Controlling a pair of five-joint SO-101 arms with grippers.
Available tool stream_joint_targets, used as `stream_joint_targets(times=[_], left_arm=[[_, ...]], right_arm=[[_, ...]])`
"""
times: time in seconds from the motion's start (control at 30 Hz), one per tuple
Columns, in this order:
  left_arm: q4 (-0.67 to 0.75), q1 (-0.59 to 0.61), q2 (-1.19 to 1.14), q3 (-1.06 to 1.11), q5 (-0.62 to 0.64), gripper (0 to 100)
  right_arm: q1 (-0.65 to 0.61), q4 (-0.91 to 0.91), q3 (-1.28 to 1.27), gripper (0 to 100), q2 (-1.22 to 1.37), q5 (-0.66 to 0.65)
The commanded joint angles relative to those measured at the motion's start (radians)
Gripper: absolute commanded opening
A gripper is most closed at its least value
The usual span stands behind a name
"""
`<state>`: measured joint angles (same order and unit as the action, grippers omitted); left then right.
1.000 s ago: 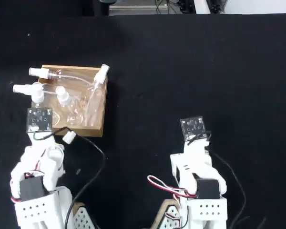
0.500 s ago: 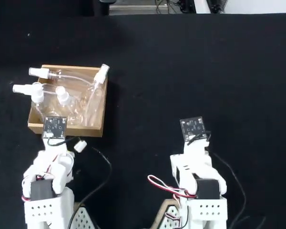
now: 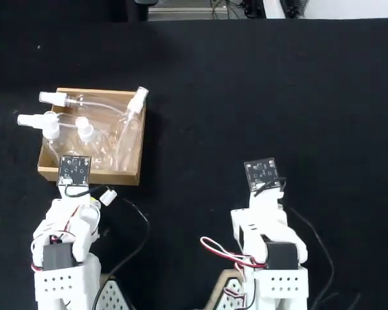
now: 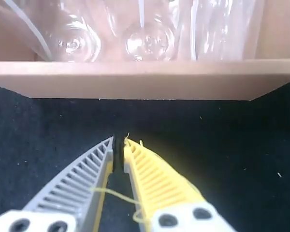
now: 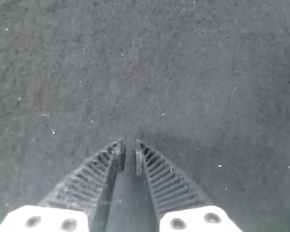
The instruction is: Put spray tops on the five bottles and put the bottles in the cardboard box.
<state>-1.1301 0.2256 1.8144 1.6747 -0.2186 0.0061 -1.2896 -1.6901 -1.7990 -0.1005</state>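
The cardboard box (image 3: pixel 134 139) sits at the left, directly ahead of the left gripper (image 4: pixel 118 151). That gripper is clenched on nothing, just short of the near wall, and is the nearer arm. The bottles (image 3: pixel 94 132) lie inside at mixed angles, with spray tops (image 3: pixel 52 97) poking over the rims. They are clear and overlap, so their count is hard to make out. The right gripper (image 5: pixel 129 155), pinched empty, rests well apart over black cloth (image 3: pixel 278 97).
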Motion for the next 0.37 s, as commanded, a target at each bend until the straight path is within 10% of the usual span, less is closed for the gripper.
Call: stream_joint_targets(times=[0.0, 0.33], left_arm=[[0.017, -0.01, 0.008, 0.024, 0.008, 3], [0.017, -0.008, 0.008, 0.024, 0.006, 3]], right_arm=[[-0.005, -0.005, 0.005, 1.2, -0.07, 0.005], [-0.005, -0.005, 0.005, 1.2, -0.07, 0.005]])
